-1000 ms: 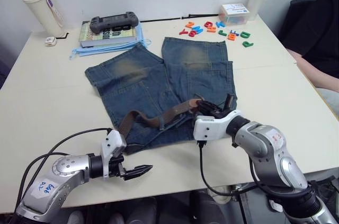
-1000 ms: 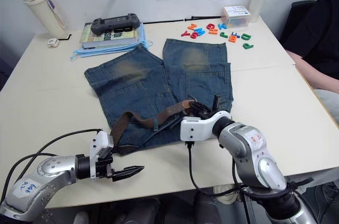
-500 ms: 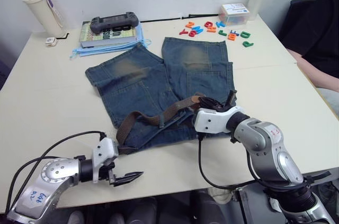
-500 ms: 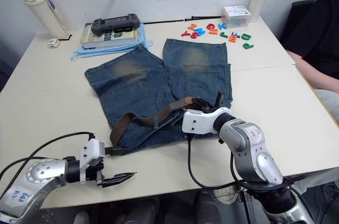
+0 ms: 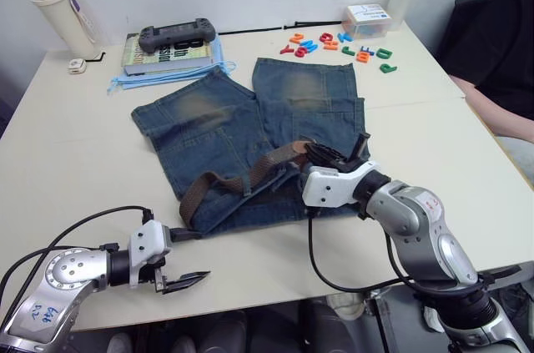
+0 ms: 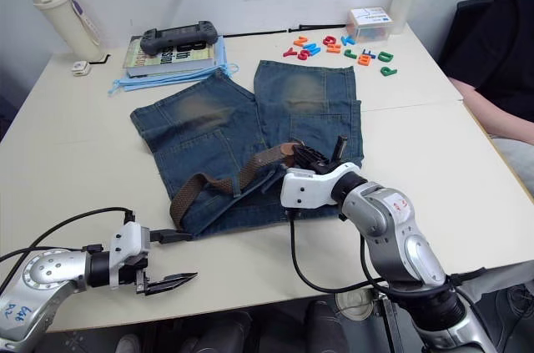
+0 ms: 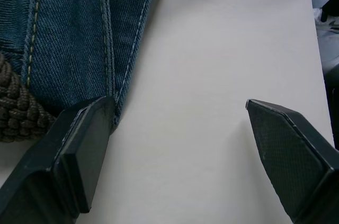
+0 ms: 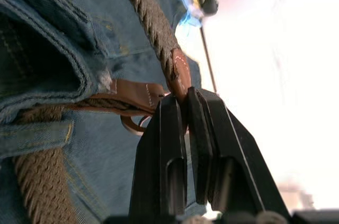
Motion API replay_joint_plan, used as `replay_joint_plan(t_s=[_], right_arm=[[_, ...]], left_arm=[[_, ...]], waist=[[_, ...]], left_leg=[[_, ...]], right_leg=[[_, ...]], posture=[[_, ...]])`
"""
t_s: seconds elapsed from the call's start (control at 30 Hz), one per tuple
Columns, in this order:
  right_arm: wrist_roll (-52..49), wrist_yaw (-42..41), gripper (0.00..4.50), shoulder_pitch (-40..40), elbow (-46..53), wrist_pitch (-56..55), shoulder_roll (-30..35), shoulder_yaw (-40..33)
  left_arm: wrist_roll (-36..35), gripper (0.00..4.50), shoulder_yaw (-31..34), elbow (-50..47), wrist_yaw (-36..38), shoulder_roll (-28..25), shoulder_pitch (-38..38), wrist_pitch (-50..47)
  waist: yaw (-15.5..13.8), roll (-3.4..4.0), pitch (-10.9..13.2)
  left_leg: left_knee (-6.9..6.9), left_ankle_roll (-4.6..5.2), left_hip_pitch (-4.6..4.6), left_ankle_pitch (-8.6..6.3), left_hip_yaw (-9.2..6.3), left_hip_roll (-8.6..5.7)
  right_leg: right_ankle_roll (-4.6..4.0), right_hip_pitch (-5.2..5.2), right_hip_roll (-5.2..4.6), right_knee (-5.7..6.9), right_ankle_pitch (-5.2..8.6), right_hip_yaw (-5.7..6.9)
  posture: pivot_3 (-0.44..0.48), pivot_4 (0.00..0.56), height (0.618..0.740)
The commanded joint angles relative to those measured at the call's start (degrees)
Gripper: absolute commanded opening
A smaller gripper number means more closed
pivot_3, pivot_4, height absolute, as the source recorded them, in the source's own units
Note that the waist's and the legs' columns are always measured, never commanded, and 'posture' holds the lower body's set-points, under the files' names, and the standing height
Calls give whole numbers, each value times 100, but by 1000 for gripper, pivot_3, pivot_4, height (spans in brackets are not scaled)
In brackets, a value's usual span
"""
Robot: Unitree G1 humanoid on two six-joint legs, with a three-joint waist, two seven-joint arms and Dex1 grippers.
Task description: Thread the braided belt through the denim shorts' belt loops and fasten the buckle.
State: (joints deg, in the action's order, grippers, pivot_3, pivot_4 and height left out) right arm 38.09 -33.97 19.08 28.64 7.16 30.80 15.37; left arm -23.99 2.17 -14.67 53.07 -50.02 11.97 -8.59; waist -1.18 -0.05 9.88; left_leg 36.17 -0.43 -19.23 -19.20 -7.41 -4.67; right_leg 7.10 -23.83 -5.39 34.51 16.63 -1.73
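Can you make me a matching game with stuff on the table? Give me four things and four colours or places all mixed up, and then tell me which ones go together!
Things:
1. belt
2. shorts
3. game controller
4. toy letters

Matches:
A. on top of a book
B. blue with pale faded patches
C. many bright colours, at the table's far side
D. brown and braided, its tip pinched by the right gripper

Pairs: 1-D, 2-B, 3-A, 4-C

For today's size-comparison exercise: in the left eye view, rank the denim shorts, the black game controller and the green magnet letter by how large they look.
1. denim shorts
2. game controller
3. green magnet letter
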Motion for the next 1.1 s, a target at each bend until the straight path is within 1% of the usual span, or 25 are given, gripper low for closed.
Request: replay_joint_plan(t_s=[0.03, 0.17, 0.23, 0.33, 0.5, 0.57, 0.67, 0.8, 0.93, 1.1], right_arm=[[-56, -83, 0, 34, 442, -320, -60, 173], [-16, -339, 0, 160, 228, -426, -201, 599], [-93, -480, 0, 205, 118, -233, -370, 685], [-159, -528, 0, 349, -137, -152, -794, 994], [-493, -685, 0, 462, -250, 13, -1307, 1182], [-646, -774, 0, 465, -224, 86, -1418, 1210], [-341, -492, 0, 629, -295, -82, -1348, 1105], [-94, -155, 0, 997, -235, -110, -1134, 646], [21, 15, 0, 1287, -85, -103, -758, 84], [63, 23, 0, 1192, -94, -249, -108, -387]], left_arm=[[284, 4383, -165, 129, -212, 84, 11, -514], [355, 4383, -285, 124, -219, 172, -140, -661], [383, 4383, -310, 142, -221, 205, -192, -698], [384, 4383, -336, 122, -240, 272, -264, -790], [387, 4383, -331, 52, -286, 360, -307, -937], [385, 4383, -319, 40, -294, 380, -313, -980], [420, 4383, -329, 15, -302, 402, -302, -1002], [441, 4383, -336, -37, -330, 464, -279, -1044], [449, 4383, -398, -120, -295, 503, -231, -1012], [470, 4383, -360, -104, -202, 451, -160, -905]], waist=[[-6, 0, 0], [-16, 1, -1], [-25, 1, -1], [-26, 3, -2], [-29, 3, -2], [-23, 4, -2], [-25, 4, -2], [-30, 4, -2], [-33, 4, -2], [-26, 4, -2]], left_leg=[[0, 0, 0, 0, 0, 0], [5, 3, 3, 2, 0, -5], [5, 6, 6, 7, -1, -8], [7, 7, 6, 8, -4, -11], [6, 5, 5, 10, -12, -18], [6, 6, 6, 10, -11, -21], [7, 6, 6, 10, -13, -23], [6, 8, 5, 13, -15, -33], [6, 11, 1, 14, -15, -40], [4, 15, -1, 13, -12, -43]], right_leg=[[0, 0, 0, 0, 0, 0], [3, 6, -1, 2, -2, 0], [5, 11, -2, 2, -5, 1], [5, 12, -3, 5, -6, 1], [4, 9, -2, 14, -5, 4], [4, 9, -3, 14, -5, 2], [4, 8, -2, 17, -5, 3], [5, 5, -3, 19, -5, 3], [5, 4, -5, 18, -6, 3], [6, 3, -8, 12, -5, 1]], posture=[[0, 150, 738], [0, 150, 738], [0, 150, 738], [0, 150, 738], [0, 150, 738], [0, 150, 738], [0, 150, 738], [0, 150, 738], [0, 150, 738], [0, 150, 738]])
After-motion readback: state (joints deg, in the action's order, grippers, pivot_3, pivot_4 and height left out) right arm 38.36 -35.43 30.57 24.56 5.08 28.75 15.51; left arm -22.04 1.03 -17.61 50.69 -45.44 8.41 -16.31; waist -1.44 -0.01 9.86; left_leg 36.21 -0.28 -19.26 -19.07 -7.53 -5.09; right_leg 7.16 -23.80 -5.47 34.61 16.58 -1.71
